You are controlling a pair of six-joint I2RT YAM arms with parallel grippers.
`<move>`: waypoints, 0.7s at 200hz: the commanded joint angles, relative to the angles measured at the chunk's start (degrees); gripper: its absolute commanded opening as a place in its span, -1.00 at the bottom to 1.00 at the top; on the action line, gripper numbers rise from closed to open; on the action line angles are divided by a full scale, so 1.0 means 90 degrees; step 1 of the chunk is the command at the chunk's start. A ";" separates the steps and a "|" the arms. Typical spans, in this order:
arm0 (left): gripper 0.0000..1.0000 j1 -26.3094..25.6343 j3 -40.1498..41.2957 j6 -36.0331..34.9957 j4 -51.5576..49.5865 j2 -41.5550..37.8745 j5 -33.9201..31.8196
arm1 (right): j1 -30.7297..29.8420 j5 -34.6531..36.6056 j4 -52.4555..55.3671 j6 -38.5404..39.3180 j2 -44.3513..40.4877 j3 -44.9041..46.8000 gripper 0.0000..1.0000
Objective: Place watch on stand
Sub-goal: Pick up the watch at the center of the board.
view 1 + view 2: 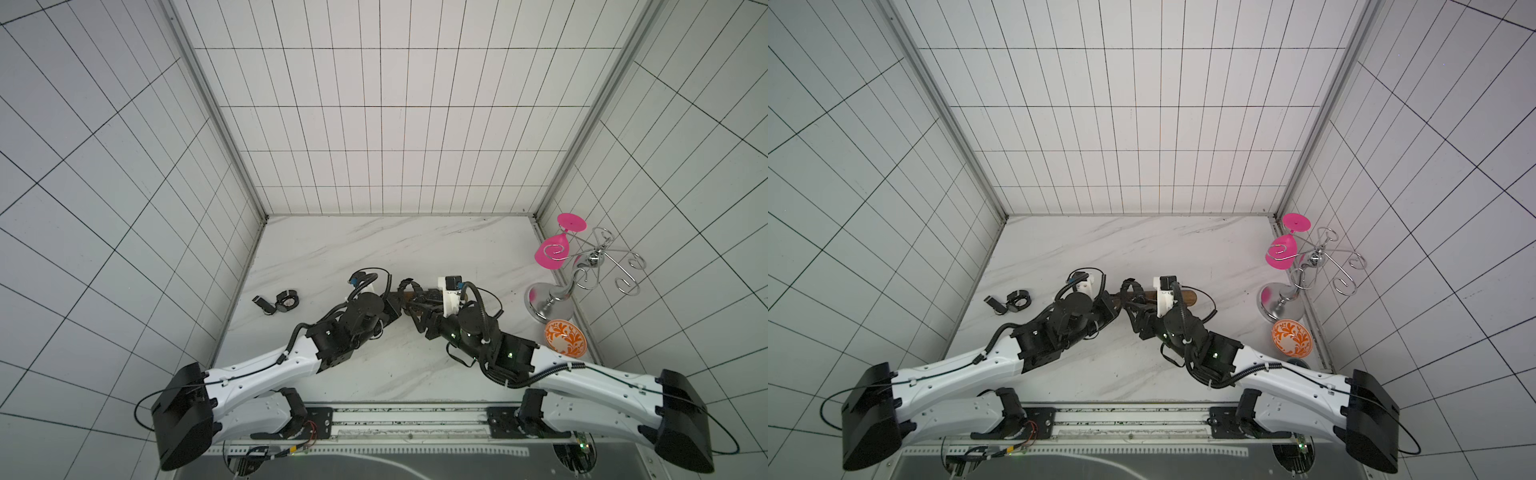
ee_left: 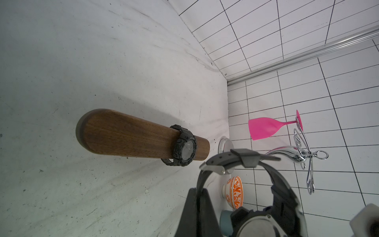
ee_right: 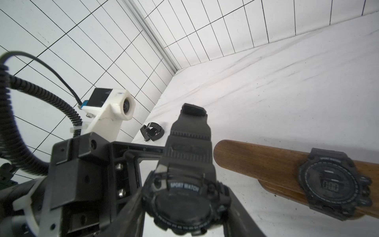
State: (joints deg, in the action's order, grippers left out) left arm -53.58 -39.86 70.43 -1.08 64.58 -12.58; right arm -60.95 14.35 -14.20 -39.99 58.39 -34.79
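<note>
watch (image 3: 182, 197) between right hand (image 3: 185, 184) jaws, strap in left hand (image 2: 200, 198), beside stand (image 3: 262, 162)

Bright, even light casts soft shadows beside the stand (image 2: 127, 139); wrist views distort edges and blur the near watch (image 3: 182, 197).

Top views: the arms cover most of the stand (image 1: 1188, 296); only a brown end shows. Loose watch (image 1: 283, 301) on the desk is too small for detail.

Left wrist view: held watch (image 2: 260, 223) is cut by the frame edge, face blurred.

Right wrist view: right gripper (image 3: 185, 195) fingers (image 3: 127, 213) are blurred, and contact with the held watch is unclear. The stand runs off the frame.
</note>
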 commanded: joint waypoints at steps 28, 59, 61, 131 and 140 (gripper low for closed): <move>-0.77 -0.0043 -0.0135 -0.0051 0.0113 -0.0073 -0.0063 | -0.0044 0.0191 0.0129 0.0204 -0.0172 -0.0256 -0.09; -0.39 -0.0038 -0.0104 -0.0276 0.0053 -0.0173 -0.0203 | 0.0097 0.0243 0.0409 0.0354 -0.0341 -0.0311 -0.12; -0.37 -0.0036 -0.0108 -0.0301 0.0047 -0.0173 -0.0221 | 0.0115 0.0230 0.0443 0.0362 -0.0354 -0.0321 -0.12; 0.20 0.0492 -0.0380 -0.1740 -0.0924 -0.0450 -0.0585 | 0.1753 -0.0530 0.2016 0.1213 -0.0974 -0.0639 -0.15; 0.26 0.0772 -0.0474 -0.1972 -0.1203 -0.0423 -0.0463 | 0.1929 -0.0532 0.2247 0.1348 -0.1026 -0.0693 -0.15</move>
State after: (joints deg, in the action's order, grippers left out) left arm -51.42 -41.01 59.72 -5.63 61.45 -15.97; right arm -47.44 11.40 -1.48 -32.38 50.87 -34.94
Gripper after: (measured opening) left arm 0.605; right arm 0.539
